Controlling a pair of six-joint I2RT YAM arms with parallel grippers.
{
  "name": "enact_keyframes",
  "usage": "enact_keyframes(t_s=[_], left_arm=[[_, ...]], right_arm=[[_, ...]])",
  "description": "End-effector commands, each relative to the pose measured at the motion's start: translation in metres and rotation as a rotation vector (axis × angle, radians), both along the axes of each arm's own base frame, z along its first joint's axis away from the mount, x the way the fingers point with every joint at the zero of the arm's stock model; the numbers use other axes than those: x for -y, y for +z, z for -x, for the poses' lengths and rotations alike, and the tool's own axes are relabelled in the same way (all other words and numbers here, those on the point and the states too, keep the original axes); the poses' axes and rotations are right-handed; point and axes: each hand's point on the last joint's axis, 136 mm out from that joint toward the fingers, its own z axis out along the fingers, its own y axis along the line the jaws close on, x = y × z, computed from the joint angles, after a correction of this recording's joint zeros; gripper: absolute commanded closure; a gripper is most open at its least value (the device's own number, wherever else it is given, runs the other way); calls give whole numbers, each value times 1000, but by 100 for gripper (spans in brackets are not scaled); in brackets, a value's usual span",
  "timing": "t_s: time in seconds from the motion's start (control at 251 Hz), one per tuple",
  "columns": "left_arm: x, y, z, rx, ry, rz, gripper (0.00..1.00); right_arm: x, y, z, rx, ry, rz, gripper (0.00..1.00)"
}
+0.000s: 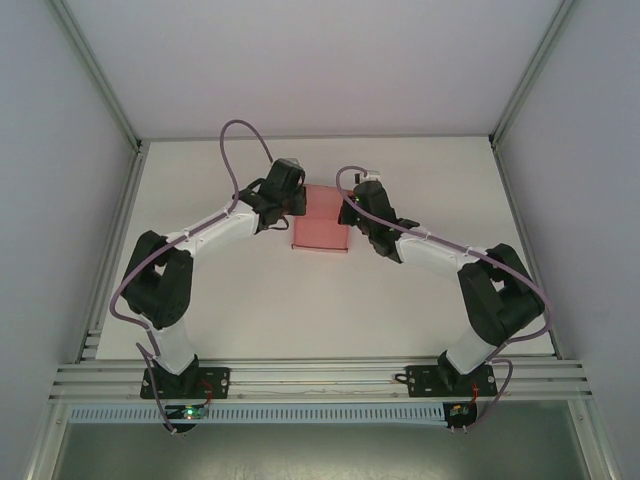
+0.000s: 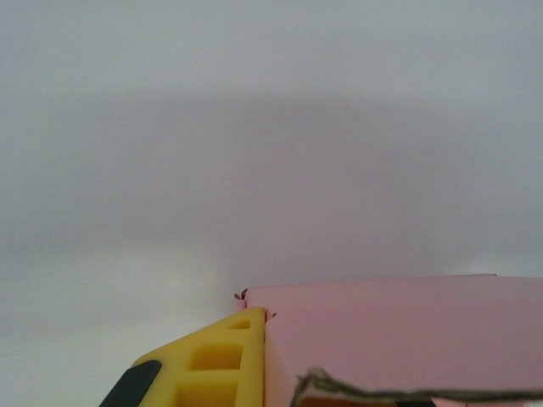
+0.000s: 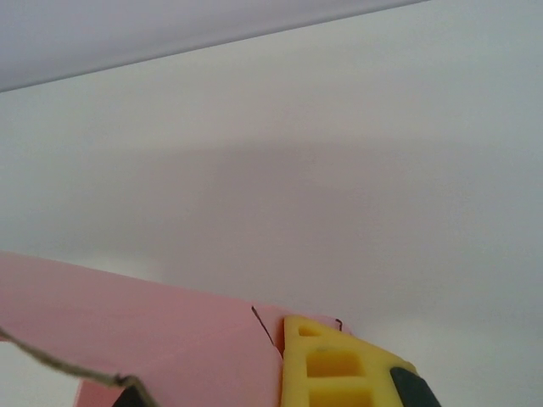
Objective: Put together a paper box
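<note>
**Spotter:** What do your wrist cameras give you?

**Operator:** On the left gripper (image 1: 297, 203) I see one yellow finger (image 2: 222, 365) flat against the side of the paper box (image 2: 399, 335), its tip level with the top corner. The other finger is mostly out of view, but that gripper is clamped on the card, not only pressed to it. It is the same with the right gripper (image 1: 349, 212): one yellow finger (image 3: 327, 365) touches the pink wall, its mate is mostly hidden, but the jaws are closed.

**Spotter:** And the box itself?

**Operator:** From above, it sits in the middle of the counter (image 1: 300, 300) between the two grippers, one at each far corner. A ragged card edge runs along the bottom of both wrist views. I read that as a flap not tucked in yet.

**Spotter:** What worries you?

**Operator:** The card is thin. If I squeeze inward unevenly, a wall could buckle or the box could skew out of square. If one side grips while the other only leans, any pull may drag the box across the counter or tear that flap. I'd move both arms together, slowly.
</note>
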Motion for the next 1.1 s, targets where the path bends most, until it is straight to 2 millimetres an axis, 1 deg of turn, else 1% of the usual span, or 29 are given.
enact_keyframes(t_s=[0.0, 0.076, 0.223, 0.243, 0.247, 0.259, 0.287, 0.359, 0.459, 0.531, 0.587, 0.71, 0.814, 0.898, 0.95, 1.002, 1.097], left_arm=[[-5, 9, -3, 38, 77, 96, 98], [-2, 9, -4, 45, 71, 119, 97], [-2, 8, -4, 49, 96, 145, 97], [-1, 9, -4, 53, 93, 155, 97], [0, 8, -4, 53, 92, 158, 97], [1, 9, -4, 57, 87, 164, 97], [3, 9, -4, 64, 86, 182, 97], [8, 10, 0, 86, 66, 208, 97], [7, 8, 8, 126, 47, 191, 97], [3, 1, 16, 138, 31, 172, 96], [-1, -7, 21, 135, 30, 165, 95], [-2, -19, 32, 127, 9, 178, 95], [0, -29, 41, 123, -16, 195, 95], [-4, -39, 50, 109, -24, 166, 95], [-8, -44, 54, 110, -18, 144, 95], [-9, -51, 59, 108, -33, 131, 94], [-11, -60, 65, 103, -37, 123, 94]], right_arm=[[-10, 32, -11, 98, -42, -113, 97], [-13, 29, -8, 92, -34, -106, 97], [-17, 20, -1, 87, -23, -83, 98], [-18, 19, 0, 88, -21, -80, 98], [-19, 23, -2, 96, -22, -84, 98], [-18, 19, 0, 91, -21, -78, 97], [-19, 17, 2, 95, -15, -74, 98], [-24, 15, 7, 126, 4, -70, 98], [-21, 8, 15, 170, -20, -29, 98], [-18, 4, 20, 192, -38, -18, 98], [-18, -1, 24, 191, -30, -17, 96], [-20, -12, 32, 190, -28, -4, 96], [-24, -17, 37, 196, -24, -6, 96], [-31, -21, 44, 211, 5, 20, 96], [-29, -24, 48, 222, -4, 45, 96], [-27, -26, 52, 239, -25, 43, 97], [-27, -23, 57, 275, -49, -21, 97]])
